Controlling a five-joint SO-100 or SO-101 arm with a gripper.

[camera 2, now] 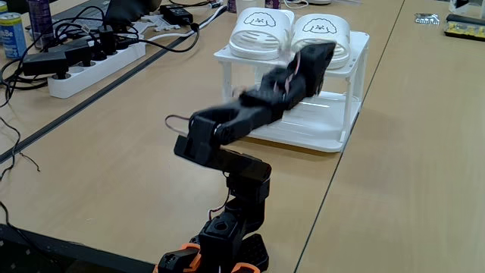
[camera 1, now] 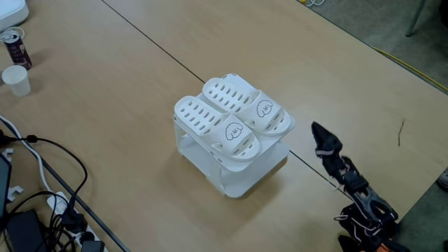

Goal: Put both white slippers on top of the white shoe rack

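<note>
Both white slippers (camera 1: 232, 119) sit side by side on the flat top of the white shoe rack (camera 1: 241, 178), which stands near the middle of the wooden table (camera 1: 126, 91). They are glossy plastic slides with rows of slotted holes along the footbed, and each strap carries a small black cartoon face — plainly seen in a fixed view (camera 2: 292, 30), where the straps face the camera. In a fixed view from above, their toes point toward five o'clock and the nearer slipper's front edge lies just inside the rack's rim. The rack is boxy, with two tiers, thin white legs and a rounded-corner top panel. The black gripper (camera 1: 323, 140) hovers at about three o'clock from the rack, close to it but apart from the slippers; it grasps nothing, and its jaws are closed. At ten o'clock from the rack, well apart, stand a paper cup (camera 1: 16, 79) and a can (camera 1: 15, 46).
</note>
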